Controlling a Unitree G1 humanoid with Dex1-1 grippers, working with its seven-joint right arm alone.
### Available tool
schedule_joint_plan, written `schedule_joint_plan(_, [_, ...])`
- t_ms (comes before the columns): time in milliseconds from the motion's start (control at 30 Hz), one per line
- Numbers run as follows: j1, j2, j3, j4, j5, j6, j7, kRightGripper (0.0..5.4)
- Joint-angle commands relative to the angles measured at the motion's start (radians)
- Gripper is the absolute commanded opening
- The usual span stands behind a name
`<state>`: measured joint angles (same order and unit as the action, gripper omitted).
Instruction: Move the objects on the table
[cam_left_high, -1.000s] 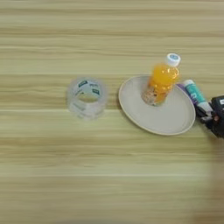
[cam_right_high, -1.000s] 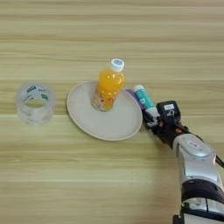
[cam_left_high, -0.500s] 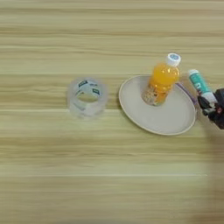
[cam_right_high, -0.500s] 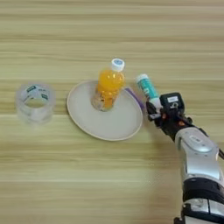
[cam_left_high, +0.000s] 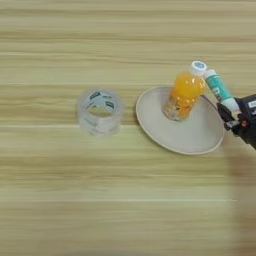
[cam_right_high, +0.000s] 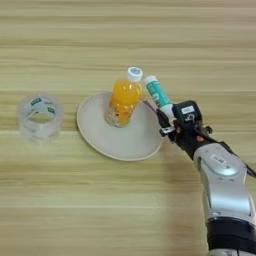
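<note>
Orange drink bottle (cam_right_high: 123, 100) with white cap upright on a beige plate (cam_right_high: 120, 137), teal-and-white tube (cam_right_high: 158, 94) tilted beside it, its white end clenched in the right gripper (cam_right_high: 167, 120) jaws, tape roll (cam_right_high: 40, 117) well left on the striped wooden bench (cam_right_high: 100, 210).

1. Forearm (cam_right_high: 223, 186): silver-grey metallic shell, smooth and rounded, widest at mid-length and tapering toward the wrist. A small white rectangular label with dark print sits on its upper face near the wrist.
2. Lower section: below the silver shell a black collar or joint ring shows at the picture's bottom edge.
3. Wrist and gripper (cam_right_high: 168, 121): matte black housing, blocky, with a small white rectangular sticker on top. Small red details show on the black housing.
4. Cable: a thin dark lead runs along the outer side of the forearm.
</note>
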<state>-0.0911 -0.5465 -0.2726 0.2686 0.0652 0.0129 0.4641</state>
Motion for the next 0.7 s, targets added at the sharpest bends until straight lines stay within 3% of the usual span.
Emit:
schedule_joint_plan(33, [-0.02,-0.037,0.003,-0.103,-0.002,0.011,-0.003,1.7])
schedule_joint_plan(700, [0.026,-0.04,0.08,-0.146,-0.064,0.099,0.025,1.7])
